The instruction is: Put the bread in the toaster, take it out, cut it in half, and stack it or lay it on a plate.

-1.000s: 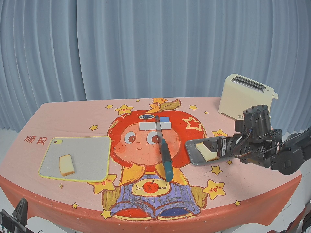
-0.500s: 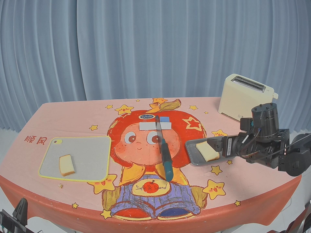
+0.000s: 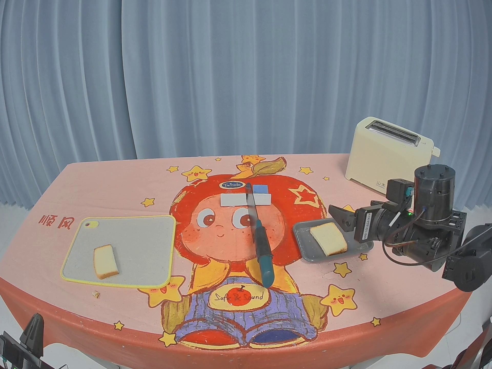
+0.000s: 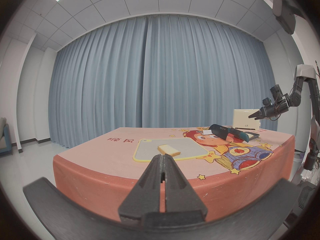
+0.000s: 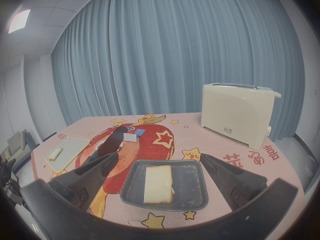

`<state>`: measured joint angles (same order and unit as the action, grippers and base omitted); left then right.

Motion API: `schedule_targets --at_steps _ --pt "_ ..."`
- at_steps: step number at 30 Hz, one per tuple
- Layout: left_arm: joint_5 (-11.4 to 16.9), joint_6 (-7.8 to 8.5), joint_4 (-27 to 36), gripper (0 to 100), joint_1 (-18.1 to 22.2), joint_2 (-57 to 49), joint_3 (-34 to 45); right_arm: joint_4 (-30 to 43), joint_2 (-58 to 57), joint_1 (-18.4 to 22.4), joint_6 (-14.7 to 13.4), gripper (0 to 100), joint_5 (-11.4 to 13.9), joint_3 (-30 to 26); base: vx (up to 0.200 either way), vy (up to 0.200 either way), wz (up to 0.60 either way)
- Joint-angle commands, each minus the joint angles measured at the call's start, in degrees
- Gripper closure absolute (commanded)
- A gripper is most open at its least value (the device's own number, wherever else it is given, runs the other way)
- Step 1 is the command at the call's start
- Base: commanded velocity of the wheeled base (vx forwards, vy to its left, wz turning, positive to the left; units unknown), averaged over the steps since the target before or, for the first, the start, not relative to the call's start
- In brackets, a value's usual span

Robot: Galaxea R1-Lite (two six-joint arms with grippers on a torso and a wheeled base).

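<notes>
Bread slice (image 3: 328, 238) lies flat on the grey plate (image 3: 305, 245), pale side up. The right gripper (image 3: 338, 219) hangs just beside the plate, on the side away from the knife (image 3: 262, 243) — fingers spread wide, gripping nothing, clear of the bread. Behind the plate stands the toaster (image 3: 389, 152). Well apart from the plate, past the knife, a cutting board (image 3: 146, 242) carries another bread piece (image 3: 105, 261). The left gripper (image 4: 163, 165) sits far from the plate, in front of the table edge — fingers pressed together, empty.
</notes>
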<state>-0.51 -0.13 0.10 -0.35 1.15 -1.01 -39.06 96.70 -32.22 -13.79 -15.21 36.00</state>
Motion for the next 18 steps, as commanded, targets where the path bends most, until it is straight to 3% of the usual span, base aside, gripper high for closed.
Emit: schedule_targets --at_steps 1,11,18 --pt "-0.02 -0.04 -0.01 100 0.00 0.08 1.01 -3.57 -0.54 -0.04 1.13 0 0.01 -2.86 0.000 0.000 0.00" --pt "-0.02 -0.04 -0.01 100 0.00 0.08 1.01 -14.73 -0.37 1.19 2.54 0 0.01 -7.26 0.000 0.000 0.00" --pt "-0.02 -0.04 -0.01 100 0.00 0.08 1.01 -21.23 -0.63 5.24 2.71 0 0.62 -11.13 0.000 0.000 0.00"
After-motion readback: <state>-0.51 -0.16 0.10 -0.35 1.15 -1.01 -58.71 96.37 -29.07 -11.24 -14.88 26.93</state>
